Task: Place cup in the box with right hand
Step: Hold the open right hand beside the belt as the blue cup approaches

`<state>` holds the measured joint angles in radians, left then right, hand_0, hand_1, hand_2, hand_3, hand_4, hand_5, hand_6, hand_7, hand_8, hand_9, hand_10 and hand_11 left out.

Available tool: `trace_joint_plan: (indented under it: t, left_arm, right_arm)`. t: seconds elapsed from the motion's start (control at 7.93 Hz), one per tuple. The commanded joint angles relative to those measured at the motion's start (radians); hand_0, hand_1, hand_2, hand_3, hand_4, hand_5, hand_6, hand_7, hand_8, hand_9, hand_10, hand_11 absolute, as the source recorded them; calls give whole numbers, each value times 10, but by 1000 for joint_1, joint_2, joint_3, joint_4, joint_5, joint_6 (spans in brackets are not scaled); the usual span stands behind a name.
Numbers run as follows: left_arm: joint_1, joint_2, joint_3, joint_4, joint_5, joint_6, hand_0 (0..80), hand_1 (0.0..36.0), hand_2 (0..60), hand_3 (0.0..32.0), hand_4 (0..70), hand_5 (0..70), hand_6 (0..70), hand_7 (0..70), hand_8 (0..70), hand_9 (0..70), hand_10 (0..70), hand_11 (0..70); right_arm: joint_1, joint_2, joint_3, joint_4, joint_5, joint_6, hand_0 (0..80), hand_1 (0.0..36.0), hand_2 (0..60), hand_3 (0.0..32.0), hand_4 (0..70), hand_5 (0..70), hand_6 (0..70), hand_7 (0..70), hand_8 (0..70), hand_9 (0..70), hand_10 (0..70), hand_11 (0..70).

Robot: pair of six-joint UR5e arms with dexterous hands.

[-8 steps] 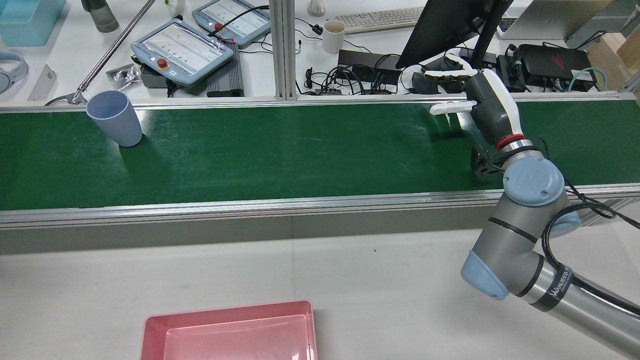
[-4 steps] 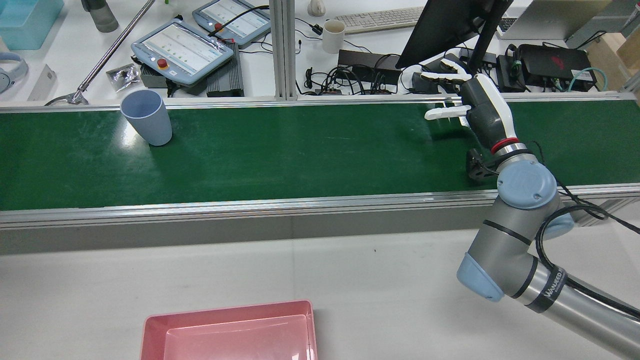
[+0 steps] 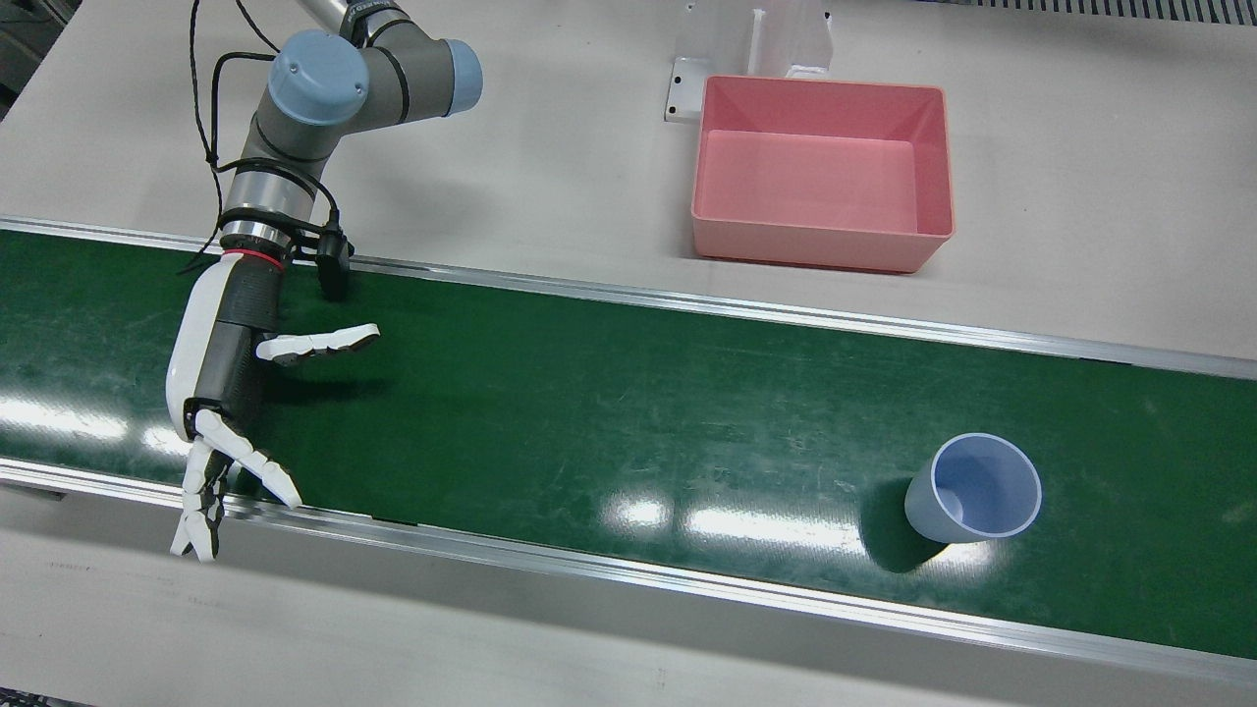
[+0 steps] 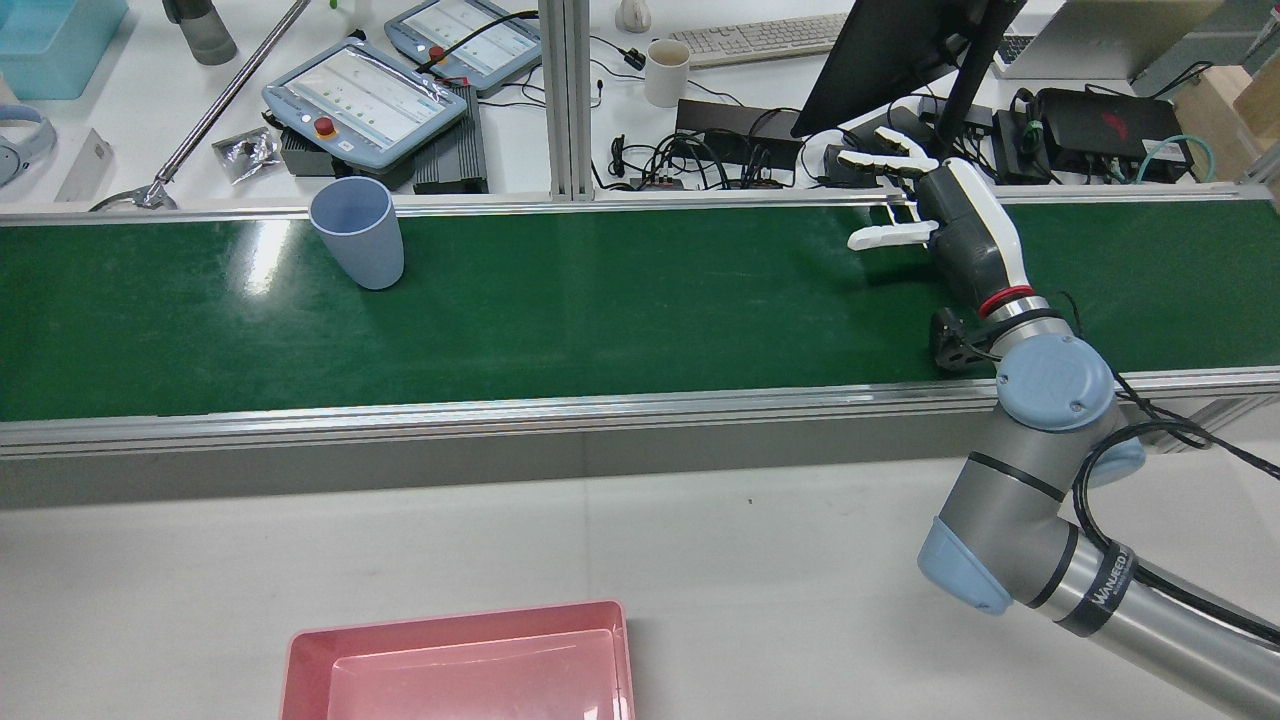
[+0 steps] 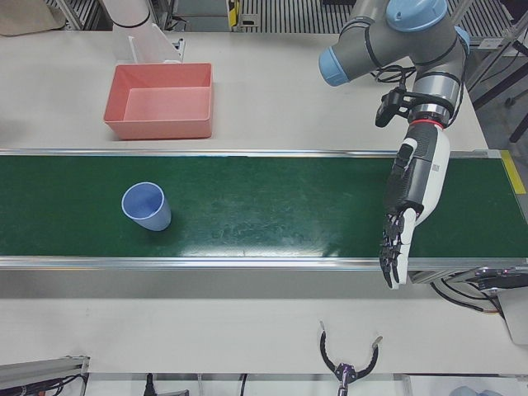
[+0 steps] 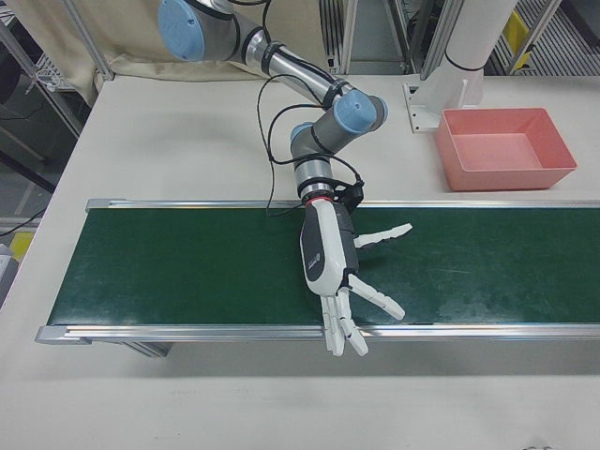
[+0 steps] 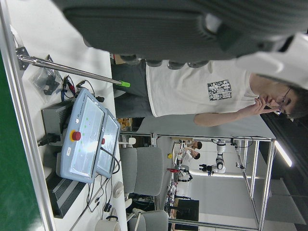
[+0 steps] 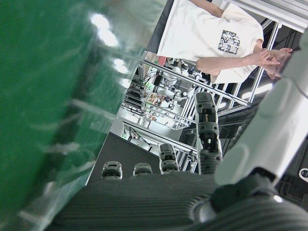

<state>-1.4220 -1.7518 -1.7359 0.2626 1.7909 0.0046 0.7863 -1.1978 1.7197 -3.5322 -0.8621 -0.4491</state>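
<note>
Here, in the front view:

- The green conveyor belt [image 3: 589, 412] runs across the table from 9 o'clock to 3 o'clock.
- The right arm [image 3: 324, 88] comes in from 11 o'clock and reaches down over the belt's 9 o'clock end.
- The pink box [image 3: 815, 247] sits empty on the white table at 1 o'clock, off the belt and just beyond its robot-side rail.
- The right hand [image 3: 231, 363] hovers over the belt at 9 o'clock. It is spread wide and holds nothing, and its fingertips [image 3: 196, 535] pass over the operator-side rail.
- The left hand [image 7: 168, 29] shows only as a dark palm in its own camera, but it is spread wide.
- The blue cup [image 3: 967, 491] stands upright on the belt at 4 o'clock, mouth up, near the operator-side rail. It is well apart from the right hand and at 5 o'clock from the box.
</note>
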Motion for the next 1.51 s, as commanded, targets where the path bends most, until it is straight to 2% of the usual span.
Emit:
trace_joint_plan:
  t: [0.0,0.25,0.63,1.39]
  left_arm:
    - [0,0,-1,1,-1,0,0,0,0,0,0,0,0,0,0,0,0,0]
    - [0,0,-1,0,-1,0,0,0,0,0,0,0,0,0,0,0,0,0]
    - [0,0,-1,0,-1,0,0,0,0,0,0,0,0,0,0,0,0,0]
    - [0,0,-1,0,-1,0,0,0,0,0,0,0,0,0,0,0,0,0]
  right_arm:
    - [-1,-3,0,24,0,3,471,0,0,94,255,18,21,173,0,20,29,47]
    - [-1,-3,0,24,0,-3,472,0,0,74,302,16,23,183,0,22,28,44]
    - [-1,0,0,24,-2,-3,472,0,0,62,328,15,25,188,0,23,26,42]
    - [-1,-2,1,22,-3,-5,471,0,0,64,332,13,23,185,0,23,18,30]
